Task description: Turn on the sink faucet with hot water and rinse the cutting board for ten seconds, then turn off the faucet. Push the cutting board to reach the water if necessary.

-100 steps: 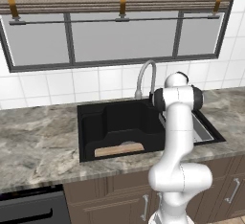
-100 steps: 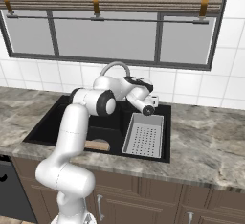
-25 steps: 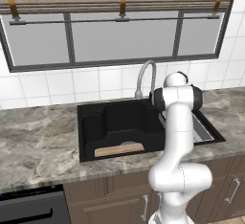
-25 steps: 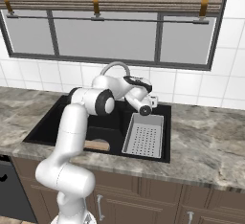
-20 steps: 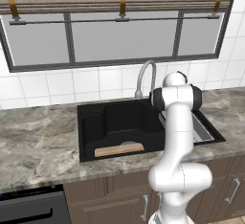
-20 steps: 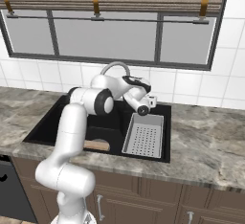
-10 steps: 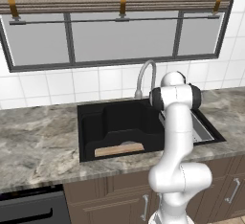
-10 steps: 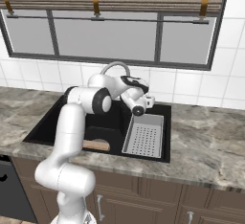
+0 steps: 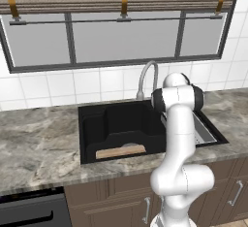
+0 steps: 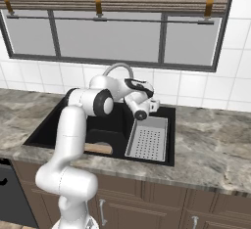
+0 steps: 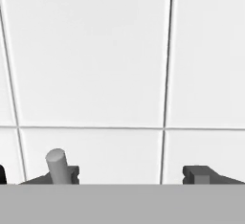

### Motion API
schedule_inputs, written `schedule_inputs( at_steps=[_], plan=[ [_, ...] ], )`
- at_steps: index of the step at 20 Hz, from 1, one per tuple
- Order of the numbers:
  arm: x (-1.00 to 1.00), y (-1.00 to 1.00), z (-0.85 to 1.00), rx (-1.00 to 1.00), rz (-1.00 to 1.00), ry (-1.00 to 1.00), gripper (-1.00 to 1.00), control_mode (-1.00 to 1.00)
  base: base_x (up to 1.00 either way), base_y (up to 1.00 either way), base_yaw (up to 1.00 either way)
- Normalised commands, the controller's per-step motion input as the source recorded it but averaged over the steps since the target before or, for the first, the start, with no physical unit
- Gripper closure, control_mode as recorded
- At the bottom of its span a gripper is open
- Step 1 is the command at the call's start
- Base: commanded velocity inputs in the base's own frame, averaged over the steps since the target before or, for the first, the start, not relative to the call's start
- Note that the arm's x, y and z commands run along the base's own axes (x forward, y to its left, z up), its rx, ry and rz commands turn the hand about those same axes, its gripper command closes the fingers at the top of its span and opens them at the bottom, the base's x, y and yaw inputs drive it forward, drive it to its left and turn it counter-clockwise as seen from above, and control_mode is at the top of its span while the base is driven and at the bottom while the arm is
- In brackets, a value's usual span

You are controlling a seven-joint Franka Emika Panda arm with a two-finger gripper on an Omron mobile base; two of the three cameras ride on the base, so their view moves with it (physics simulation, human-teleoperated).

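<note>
Since the picture from five seconds ago, the arm's upper part has turned a little, and the gripper (image 10: 152, 105) has crept a bit to the left, staying up near the back of the sink (image 9: 121, 121). The cutting board (image 9: 120, 151) and the faucet (image 9: 147, 78) have not moved at all. The gripper now hangs above the far end of the grey drainboard tray (image 10: 147, 138), close to the white wall tiles (image 11: 91, 50), and the hand view looks straight at those tiles. In that view the two finger tips (image 11: 198, 174) stand far apart, so the gripper is wide and holds nothing. A small grey round peg (image 11: 58, 165) pokes up right at the left finger tip; it may be the faucet handle, but I cannot tell for sure, and I cannot tell if they touch. The cutting board lies flat at the bottom of the black sink, against the near wall and a bit to the left. Its long side runs left to right, along the front of the counter (image 9: 38, 143). The faucet stands behind the sink near the middle of the back rim, and its tall curved spout bends over toward the basin. No blue water comes from it. The board lies well apart from the spot under the spout.
</note>
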Motion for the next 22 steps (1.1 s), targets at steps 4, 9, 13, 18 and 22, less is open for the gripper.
schedule_inputs(
  at_steps=[4, 9, 13, 18, 22],
  plan=[
    [-0.67, -0.83, -0.04, 0.01, -0.02, 0.00, -1.00, -1.00, 0.00, 0.00, 0.00],
    [-0.69, -0.77, -0.05, 0.00, -0.03, 0.00, -1.00, -1.00, 0.00, 0.00, 0.00],
    [-0.71, -0.72, -0.04, 0.00, -0.03, 0.00, -1.00, -1.00, 0.00, 0.00, 0.00],
    [-0.77, -0.73, -0.03, 0.00, -0.03, 0.00, -1.00, -1.00, 0.00, 0.00, 0.00],
    [-0.63, -0.89, 0.00, 0.01, -0.01, 0.00, -1.00, -1.00, 0.00, 0.00, 0.00]
  ],
)
